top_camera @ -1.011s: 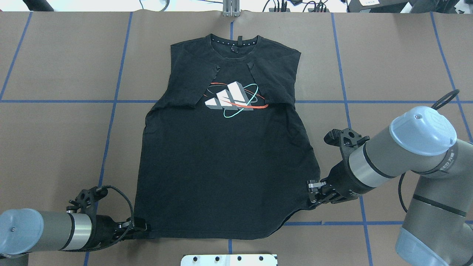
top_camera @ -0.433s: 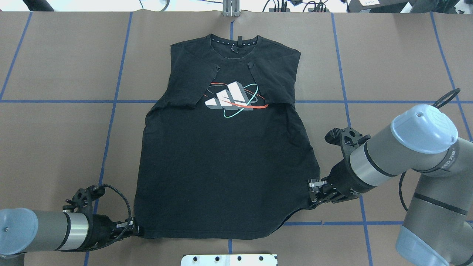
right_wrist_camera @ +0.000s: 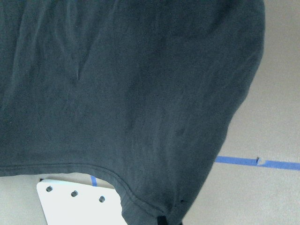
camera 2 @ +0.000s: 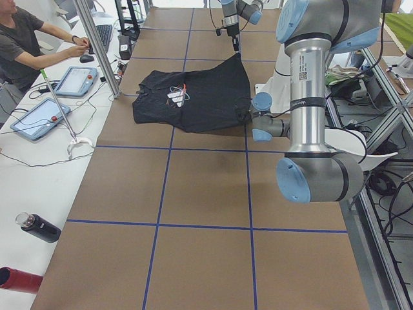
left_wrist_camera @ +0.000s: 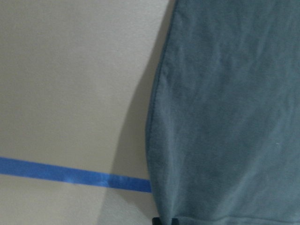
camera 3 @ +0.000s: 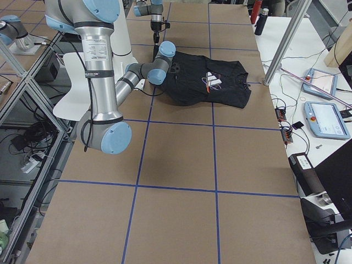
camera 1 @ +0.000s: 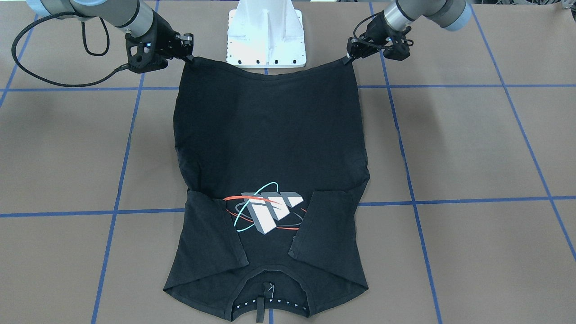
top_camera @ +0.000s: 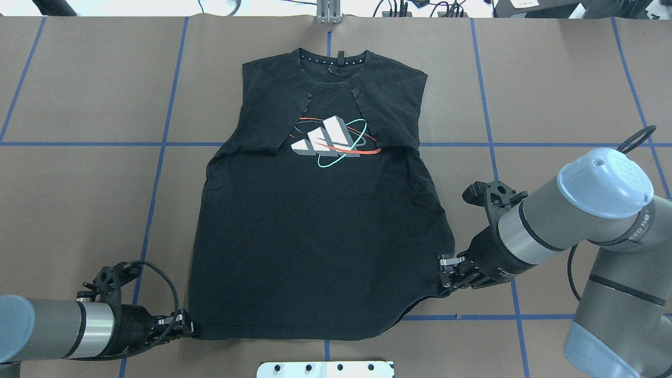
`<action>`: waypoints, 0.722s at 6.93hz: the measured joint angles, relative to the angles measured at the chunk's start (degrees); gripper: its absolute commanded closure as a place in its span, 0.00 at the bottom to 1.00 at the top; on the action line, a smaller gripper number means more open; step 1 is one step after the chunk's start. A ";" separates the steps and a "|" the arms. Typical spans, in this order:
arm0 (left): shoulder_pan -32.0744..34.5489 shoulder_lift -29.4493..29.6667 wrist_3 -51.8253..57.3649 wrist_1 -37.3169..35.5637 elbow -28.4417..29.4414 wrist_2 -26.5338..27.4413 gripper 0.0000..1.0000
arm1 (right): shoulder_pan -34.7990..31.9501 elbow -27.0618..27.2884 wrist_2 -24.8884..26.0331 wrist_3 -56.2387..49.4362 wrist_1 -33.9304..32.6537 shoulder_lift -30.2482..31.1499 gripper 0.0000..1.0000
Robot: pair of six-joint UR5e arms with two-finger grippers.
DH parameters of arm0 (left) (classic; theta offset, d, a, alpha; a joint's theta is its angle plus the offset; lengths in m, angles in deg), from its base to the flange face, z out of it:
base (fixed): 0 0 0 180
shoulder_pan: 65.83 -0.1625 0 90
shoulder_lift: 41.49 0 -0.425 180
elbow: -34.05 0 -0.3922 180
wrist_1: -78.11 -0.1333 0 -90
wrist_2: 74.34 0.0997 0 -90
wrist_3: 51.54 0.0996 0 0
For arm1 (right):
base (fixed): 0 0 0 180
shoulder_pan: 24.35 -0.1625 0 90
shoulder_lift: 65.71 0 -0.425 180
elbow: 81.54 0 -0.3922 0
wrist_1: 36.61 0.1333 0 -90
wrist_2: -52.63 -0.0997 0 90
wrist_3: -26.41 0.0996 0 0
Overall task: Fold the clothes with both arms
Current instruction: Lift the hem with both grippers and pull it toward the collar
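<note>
Risks first. The left gripper (top_camera: 190,326) and the right gripper (top_camera: 445,274) are each clamping shut on a hem corner of the T-shirt (top_camera: 315,236). In both wrist views a wide stretch of fabric is showing beyond the pinch. My guess is that a corner is going to slip out if the arms pull apart or accelerate hard. One lost corner means a skewed fold.

The hem is also sagging slightly between the two grips. If the carry stays low, that slack is probably going to drag and bunch instead of laying over cleanly.

Uneven travel between the arms is the other likely cause of a crooked fold line.

Layout, working out from the grips:
- The shirt body is sloping down to the table (top_camera: 79,210), spreading away from both grippers.
- Beyond that, the print (top_camera: 328,140) is facing up.
- Both sleeves (top_camera: 268,121) are lying tucked inward beside the print. A jerk could flip them open.
- The collar (top_camera: 332,60) is sitting farthest from the grippers.
</note>
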State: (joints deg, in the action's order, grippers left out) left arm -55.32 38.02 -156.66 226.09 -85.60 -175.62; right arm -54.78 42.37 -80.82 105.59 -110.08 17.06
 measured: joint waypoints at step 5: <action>-0.22 -3.33 -0.05 -0.61 -7.38 -12.11 1.00 | 0.01 2.48 -11.87 1.91 13.09 14.21 1.00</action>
State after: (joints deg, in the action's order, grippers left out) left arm -55.54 34.68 -156.71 225.48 -92.97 -187.72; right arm -54.77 44.85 -92.69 107.50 -96.99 31.28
